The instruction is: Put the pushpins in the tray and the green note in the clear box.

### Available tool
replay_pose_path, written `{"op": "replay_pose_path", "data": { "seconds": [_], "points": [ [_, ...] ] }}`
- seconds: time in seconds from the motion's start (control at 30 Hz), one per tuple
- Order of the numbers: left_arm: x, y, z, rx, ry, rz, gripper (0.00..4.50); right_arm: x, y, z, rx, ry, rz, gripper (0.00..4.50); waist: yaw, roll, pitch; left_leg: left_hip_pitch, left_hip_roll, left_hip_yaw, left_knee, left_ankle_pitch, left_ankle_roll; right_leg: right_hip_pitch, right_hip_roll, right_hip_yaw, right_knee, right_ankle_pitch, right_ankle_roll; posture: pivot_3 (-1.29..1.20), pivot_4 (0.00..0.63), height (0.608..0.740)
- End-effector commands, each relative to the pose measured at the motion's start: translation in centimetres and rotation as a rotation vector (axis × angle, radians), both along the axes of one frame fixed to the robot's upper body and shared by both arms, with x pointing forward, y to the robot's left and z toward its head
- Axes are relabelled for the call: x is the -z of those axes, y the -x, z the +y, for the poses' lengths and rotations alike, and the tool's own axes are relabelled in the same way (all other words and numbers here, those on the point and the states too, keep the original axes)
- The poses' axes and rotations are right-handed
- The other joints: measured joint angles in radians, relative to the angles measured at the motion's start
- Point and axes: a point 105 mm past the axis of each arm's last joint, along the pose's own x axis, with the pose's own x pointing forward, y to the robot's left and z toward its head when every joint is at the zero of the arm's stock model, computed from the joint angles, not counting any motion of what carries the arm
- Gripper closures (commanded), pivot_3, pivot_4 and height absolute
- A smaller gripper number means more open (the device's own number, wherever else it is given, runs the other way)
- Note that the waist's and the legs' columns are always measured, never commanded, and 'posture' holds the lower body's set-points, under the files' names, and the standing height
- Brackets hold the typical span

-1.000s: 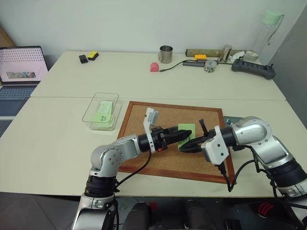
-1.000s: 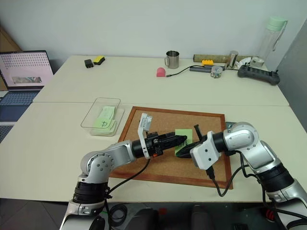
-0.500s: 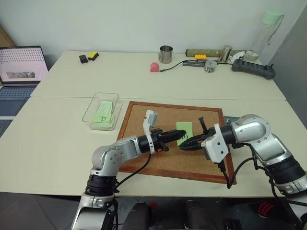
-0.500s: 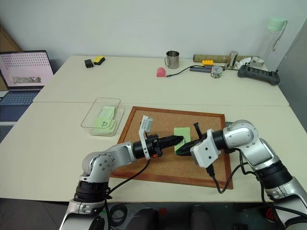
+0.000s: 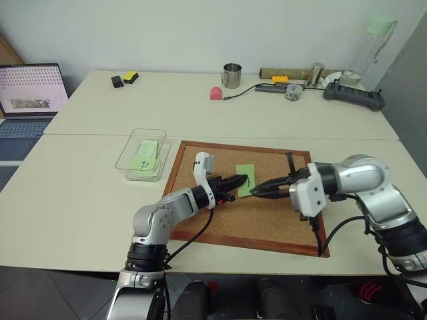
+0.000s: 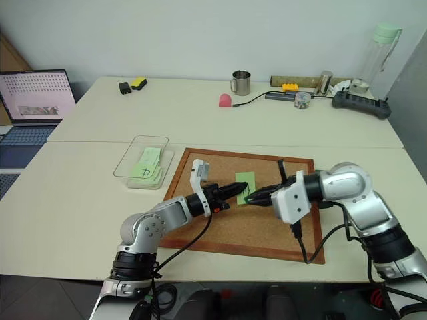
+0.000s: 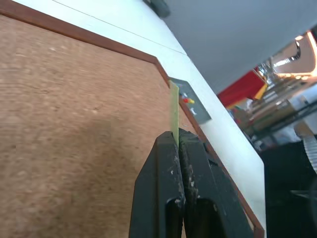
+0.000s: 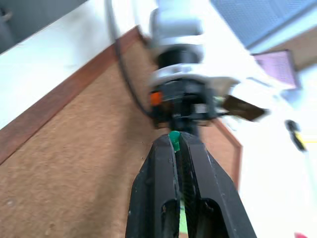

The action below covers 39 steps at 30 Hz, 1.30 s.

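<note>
Green note (image 5: 245, 181) hangs at frame centre above the cork board (image 5: 220, 220), pinched in left gripper (image 5: 244, 179), arms reaching inward.

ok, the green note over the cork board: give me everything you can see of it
The green note is a light green square of thin paper with a small black scribble near its middle. It is lifted off the cork board, held by the left claw only: the left claw is shut on one edge, seen edge-on as a thin upright strip, and the right claw pinches a green pushpin.
</note>
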Motion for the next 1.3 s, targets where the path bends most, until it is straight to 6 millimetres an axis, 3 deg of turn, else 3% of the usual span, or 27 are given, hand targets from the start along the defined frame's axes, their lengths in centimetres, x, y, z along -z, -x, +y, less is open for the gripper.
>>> {"op": "replay_pose_path", "data": {
  "seconds": [0.03,0.2,0.27,0.37,0.57,0.7,1.17,1.3],
  "points": [
    [-1.3,-0.2,0.4,-0.037,0.038,-0.062,4.45,-1.9,-1.2,-3.2,0.227,-0.106,0.086,4.5,0.001,0.0,0.0,0.0,0.0,0.0,0.0,0.0,0.0,0.0,0.0,0.0,0.0,0.0,0.0,0.0,0.15,0.74],
    [-3.2,0.4,1.4,-0.061,0.009,-0.186,4.45,-1.7,-3.8,-10.5,0.631,-0.236,0.207,4.5,0.002,0.0,0.0,0.0,0.0,0.001,0.0,0.0,0.0,0.0,-0.001,0.001,0.0,0.0,0.0,0.0,0.15,0.74],
    [-4.4,1.2,1.8,-0.056,-0.019,-0.262,4.45,-0.1,-5.0,-14.6,0.857,-0.308,0.26,4.5,0.001,0.0,0.0,0.0,0.0,0.001,0.0,0.0,0.0,0.0,0.0,0.0,0.0,0.0,0.0,0.0,0.15,0.74],
    [-5.2,1.9,2.1,-0.053,-0.042,-0.311,4.45,1.8,-5.7,-17.6,1.034,-0.357,0.315,4.5,0.001,0.0,0.0,0.0,0.0,0.002,-0.001,0.0,0.0,0.0,0.0,0.001,0.0,0.0,-0.001,0.0,0.15,0.74],
    [-5.9,2.0,2.6,-0.073,-0.076,-0.361,4.45,5.1,-6.5,-18.9,1.166,-0.391,0.477,4.5,-0.004,0.0,0.0,0.0,0.0,0.005,0.0,0.0,0.001,0.0,0.001,0.001,0.0,0.0,-0.001,0.0,0.15,0.74],
    [-5.9,2.0,2.6,-0.077,-0.098,-0.381,4.45,6.0,-6.7,-19.1,1.194,-0.375,0.526,4.5,-0.003,0.0,0.0,0.0,0.0,0.005,0.0,0.0,0.001,0.0,0.001,0.001,0.0,0.0,-0.001,0.0,0.15,0.74],
    [-6.5,1.9,3.7,-0.13,-0.125,-0.432,4.5,5.1,-6.9,-19.0,1.184,-0.387,0.543,1.44,-0.003,0.0,0.0,0.0,0.0,0.005,0.0,0.0,0.001,0.0,0.001,0.001,0.0,0.0,0.0,0.0,0.15,0.74],
    [-7.9,1.9,4.9,-0.19,-0.15,-0.487,4.5,2.8,-6.4,-17.5,1.058,-0.319,0.474,0.49,-0.003,0.001,0.0,0.0,0.0,0.005,0.0,0.0,0.001,0.0,0.001,0.001,0.0,0.0,0.0,0.0,0.15,0.74]
  ]
}}
